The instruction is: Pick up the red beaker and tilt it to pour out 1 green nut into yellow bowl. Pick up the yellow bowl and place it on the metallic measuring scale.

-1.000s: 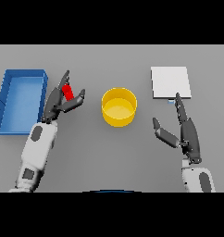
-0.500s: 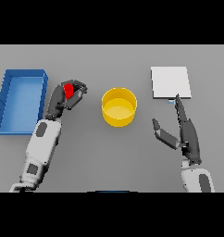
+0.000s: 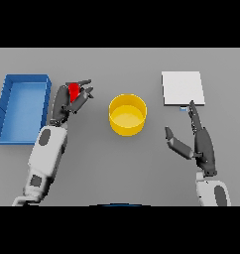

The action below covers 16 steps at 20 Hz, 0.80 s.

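the small red beaker [image 3: 73, 92] sits in the robot's left hand [image 3: 67, 102], whose dark fingers are curled round it so that only its upper red part shows between the fingers and the thumb. it lies between the open blue rectangular tray [image 3: 8, 111] on its left and the round yellow bowl [image 3: 127, 114], just beside the tray and a little apart from the bowl. whether it is off the grey table [image 3: 117, 168] cannot be told from this view, and the green nut is hidden.

the right hand [image 3: 200, 141] hangs idle near the flat pale square measuring scale [image 3: 182, 88], fingers straight and thumb spread, holding nothing; one fingertip reaches close to the scale's near edge.

the beaker looks small, stiff and light, with smooth walls that could slip in the fingers, so a hold round the middle of its body, with the mouth left free, seems best; a grip too near the rim would likely block the pour. with so little weight, a slow tilt over the bowl should let one nut roll out rather than several. the bowl looks rigid and shallow-walled, light when nearly empty, and is probably best taken by the rim or wall, kept level on the way to the scale.
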### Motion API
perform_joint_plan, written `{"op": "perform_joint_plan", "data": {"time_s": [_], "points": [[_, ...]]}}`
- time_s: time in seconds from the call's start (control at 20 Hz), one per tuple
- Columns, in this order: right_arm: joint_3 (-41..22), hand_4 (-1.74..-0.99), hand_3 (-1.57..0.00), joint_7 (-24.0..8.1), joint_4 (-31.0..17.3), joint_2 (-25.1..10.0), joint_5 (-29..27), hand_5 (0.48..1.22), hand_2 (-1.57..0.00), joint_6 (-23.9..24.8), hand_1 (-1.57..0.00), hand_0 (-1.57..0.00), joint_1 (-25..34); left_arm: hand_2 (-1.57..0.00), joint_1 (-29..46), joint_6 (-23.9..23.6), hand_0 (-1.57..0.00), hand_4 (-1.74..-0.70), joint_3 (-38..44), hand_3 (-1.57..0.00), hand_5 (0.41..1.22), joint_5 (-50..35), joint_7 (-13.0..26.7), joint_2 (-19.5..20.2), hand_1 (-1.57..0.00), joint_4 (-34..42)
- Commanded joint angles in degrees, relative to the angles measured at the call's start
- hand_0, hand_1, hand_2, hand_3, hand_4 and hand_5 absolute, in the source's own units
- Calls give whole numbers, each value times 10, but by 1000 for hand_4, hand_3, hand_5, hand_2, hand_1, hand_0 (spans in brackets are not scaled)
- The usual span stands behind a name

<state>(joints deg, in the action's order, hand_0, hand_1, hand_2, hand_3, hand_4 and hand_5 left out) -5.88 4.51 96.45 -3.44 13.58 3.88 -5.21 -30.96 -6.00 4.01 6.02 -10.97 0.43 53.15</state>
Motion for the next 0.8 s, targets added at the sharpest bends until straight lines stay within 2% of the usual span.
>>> {"op": "perform_joint_plan", "data": {"time_s": [0.0, 0.2, 0.35, 0.55, 0.75], "points": [[-2, -1259, 1, 2, 1, 0, 3, 647, 1, 1, 1, 1, -1, -1534, -1, -6, -1531, -1692, -3, -1520, 1118, 1, 6, 4, -1533, 14], [-5, -1262, 1, 5, 5, -3, 11, 658, 1, 2, 1, 1, 0, -1556, 2, -6, -1555, -1721, -47, -1550, 1114, 31, 40, 28, -1555, 73], [-6, -1253, 1, 4, 1, -3, 17, 666, 1, 5, 1, 1, 4, -1563, -16, 10, -1563, -1731, -101, -1560, 1124, 86, 100, 62, -1563, 90], [-9, -1256, 1, 2, 6, -3, 21, 678, 1, 5, 1, 1, -6, -1565, -35, 24, -1564, -1733, -144, -1562, 1112, 122, 139, 81, -1565, 91], [-13, -1255, 1, -18, 12, -1, 24, 681, 1, 4, 1, 1, 3, -1567, -70, 22, -1567, -1736, -183, -1565, 1117, 166, 180, 95, -1567, 71]]}}
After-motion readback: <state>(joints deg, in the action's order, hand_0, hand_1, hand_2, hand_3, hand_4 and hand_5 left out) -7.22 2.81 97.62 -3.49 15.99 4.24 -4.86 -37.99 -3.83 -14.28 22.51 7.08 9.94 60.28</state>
